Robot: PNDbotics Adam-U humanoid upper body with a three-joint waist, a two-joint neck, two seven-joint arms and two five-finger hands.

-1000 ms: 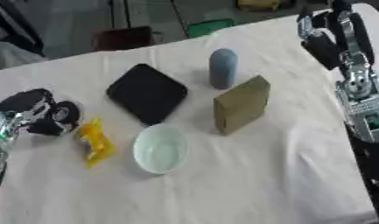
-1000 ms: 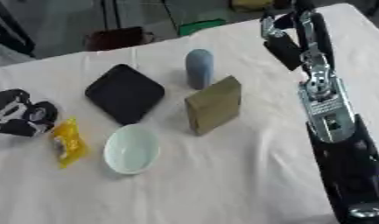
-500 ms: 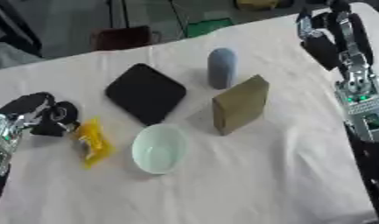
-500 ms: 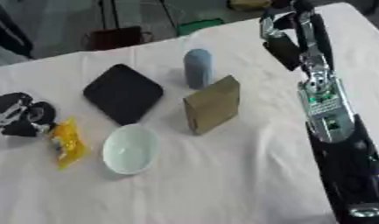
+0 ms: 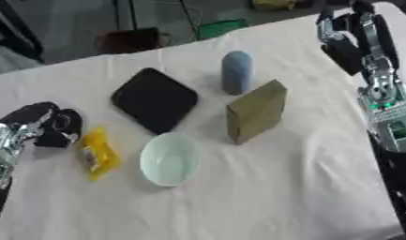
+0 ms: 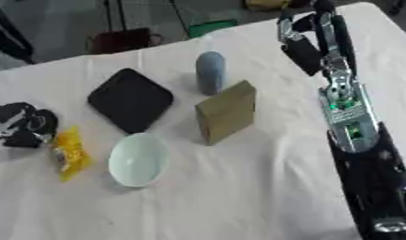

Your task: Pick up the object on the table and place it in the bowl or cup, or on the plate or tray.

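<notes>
A small yellow packet (image 5: 97, 154) lies on the white tablecloth at the left. Just left of it rests my left hand (image 5: 48, 127), black, fingers curled, touching or nearly touching the packet's upper end but not holding it. A pale green bowl (image 5: 169, 159) sits right of the packet. Behind it lies a black square plate (image 5: 154, 99). A blue-grey cup (image 5: 236, 72) stands upside down at the back. My right hand (image 6: 300, 35) hangs raised at the far right edge, fingers curled, nothing in it.
An olive-brown box (image 5: 258, 111) stands on edge between the bowl and the cup. My right forearm (image 6: 347, 112) runs down the right side of the table. Beyond the far table edge stand a dark red stool and a green item.
My left hand has sunk slightly beside the yellow packet. The right arm has stayed where it was.
</notes>
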